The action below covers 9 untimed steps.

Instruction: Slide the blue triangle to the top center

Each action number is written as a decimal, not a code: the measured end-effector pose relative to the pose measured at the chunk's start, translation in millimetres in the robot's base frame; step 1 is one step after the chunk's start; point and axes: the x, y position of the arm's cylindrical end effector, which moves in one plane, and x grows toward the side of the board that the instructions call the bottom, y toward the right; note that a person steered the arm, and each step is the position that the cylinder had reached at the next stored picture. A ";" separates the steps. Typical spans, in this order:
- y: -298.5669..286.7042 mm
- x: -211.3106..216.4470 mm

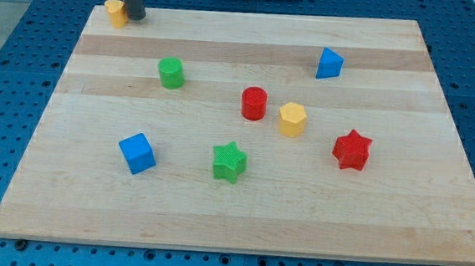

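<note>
The blue triangle (329, 63) lies on the wooden board (239, 225) toward the view's upper right. My tip (135, 17) is at the view's top left corner of the board, touching or just beside the right side of a small yellow block (115, 12). The tip is far to the left of the blue triangle.
A green cylinder (171, 72) sits upper left of centre. A red cylinder (254, 103) and a yellow hexagon (292, 118) sit near the centre. A red star (352, 149) is at the right, a green star (229, 162) lower centre, a blue cube (137, 153) lower left.
</note>
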 end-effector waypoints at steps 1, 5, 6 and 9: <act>0.0 0.0; 117.8 50.5; 151.1 89.4; 316.6 148.3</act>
